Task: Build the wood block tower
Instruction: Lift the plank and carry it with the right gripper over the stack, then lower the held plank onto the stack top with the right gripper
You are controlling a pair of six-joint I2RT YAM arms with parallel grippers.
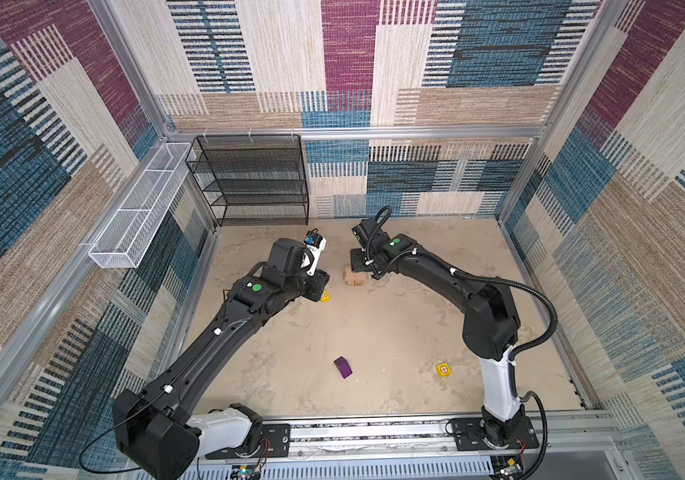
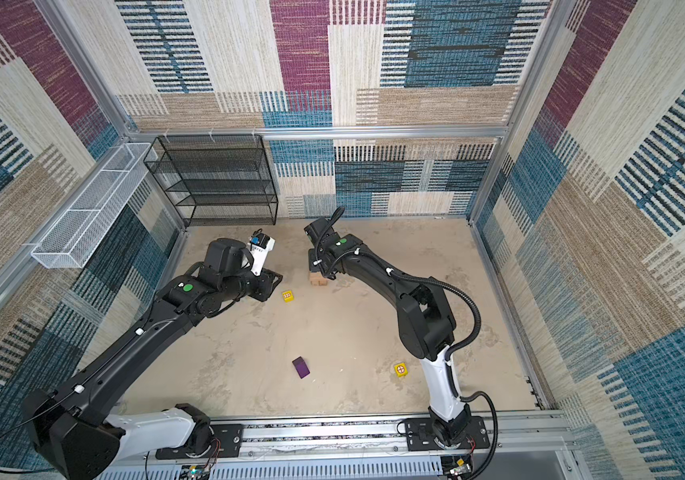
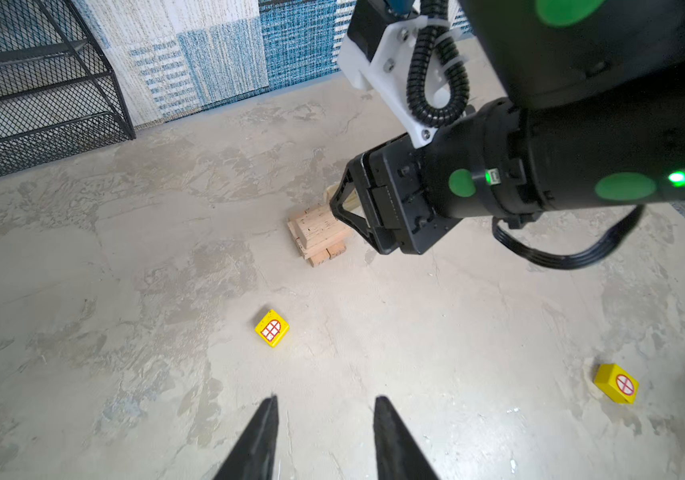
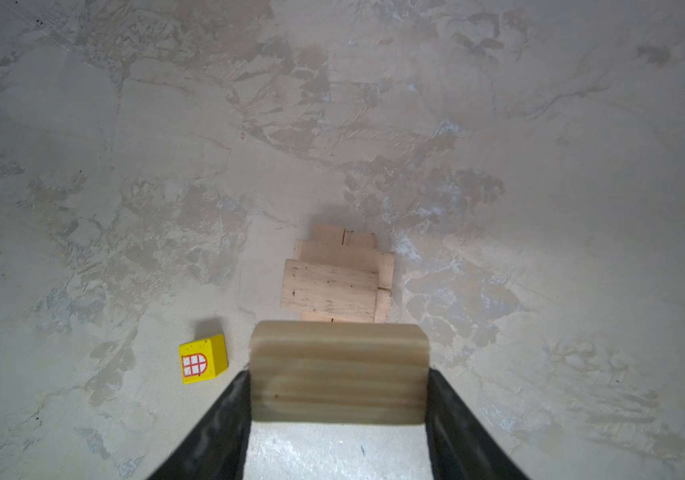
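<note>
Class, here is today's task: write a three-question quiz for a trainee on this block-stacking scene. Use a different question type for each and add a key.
1. True or false: the right gripper is shut on a tan brick.
2. Which loose block lies on the table nearest to the wood block tower?
A. the purple block
B. the yellow cube with the window print
C. the yellow cube with the crossed circle
3. Fill in the missing word: the left gripper holds nothing, and its jaws are ____.

Key: 1 true; 2 B; 3 open.
</note>
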